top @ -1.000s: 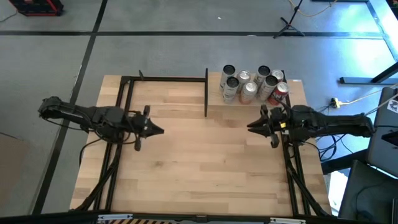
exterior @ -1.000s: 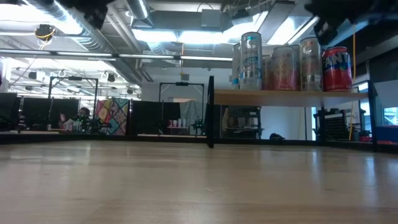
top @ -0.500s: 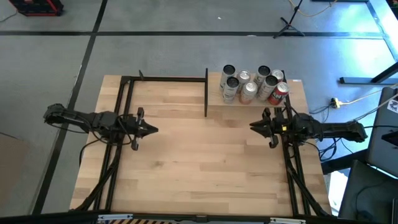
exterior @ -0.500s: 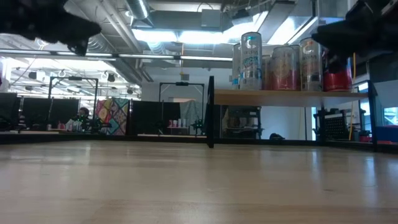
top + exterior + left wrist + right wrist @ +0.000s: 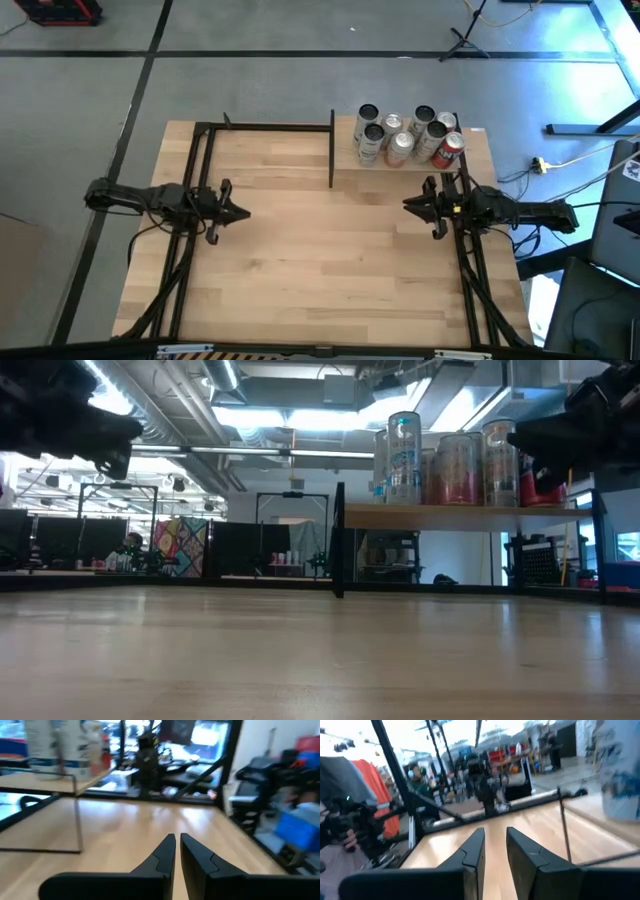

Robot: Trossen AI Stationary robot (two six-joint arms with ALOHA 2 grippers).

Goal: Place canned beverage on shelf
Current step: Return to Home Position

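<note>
We count eight cans [image 5: 408, 133], all on the shelf [image 5: 460, 516], and two grippers, neither holding anything. The cans stand in four pairs, each pair set one behind the other. Every can is upright, long axis vertical, lid facing the overhead camera. In the low view we make out a white-and-blue can [image 5: 403, 455] at the end of the row nearest the shelf's black post [image 5: 339, 540]. A red can [image 5: 541, 488] stands at the other end, partly hidden behind the right arm. The shelf is a single raised pale-wood panel, its long axis running from side to side across the table [image 5: 320, 270], and the eight cans are its load. Right gripper [image 5: 407, 205]: held above the table and pointing toward the table's middle, its fingers [image 5: 472, 847] parted by a narrow gap. The cans lie near it on its far side, the red can closest. Left gripper [image 5: 244, 212]: held above the table on the opposite side and pointing toward the right gripper, its fingers [image 5: 165, 850] pressed almost together. The shelf and cans lie well apart from it, ahead and off toward the table's far edge. The two grippers face each other across the tabletop, well apart.
</note>
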